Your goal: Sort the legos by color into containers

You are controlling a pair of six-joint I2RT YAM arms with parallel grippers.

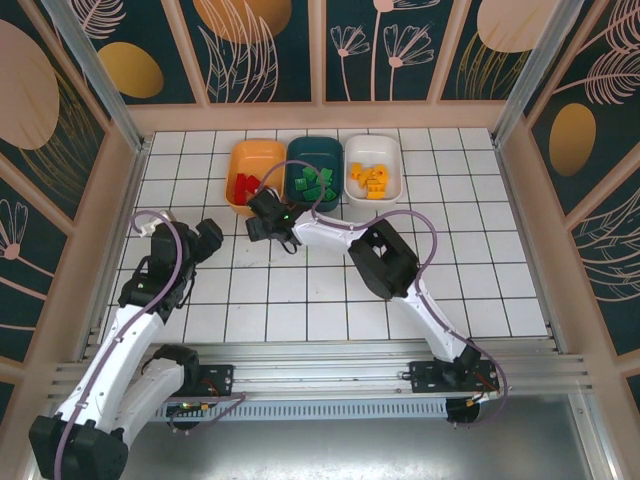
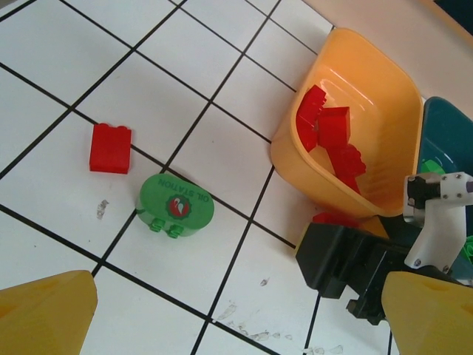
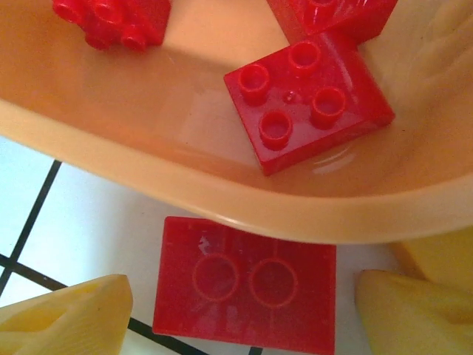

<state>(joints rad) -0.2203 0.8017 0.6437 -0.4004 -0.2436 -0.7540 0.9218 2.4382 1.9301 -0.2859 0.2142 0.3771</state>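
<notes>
Against the tray [image 3: 222, 207], I am aiming open right jaws at the ends of a likely light, slick red brick [image 3: 244, 285].

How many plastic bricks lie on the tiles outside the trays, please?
4: a red rectangular brick on open tiles, a green oval brick beside it, a second red brick inside the right gripper by the orange plastic tray, a yellow brick beside that gripper's finger. Others may be hidden.
</notes>
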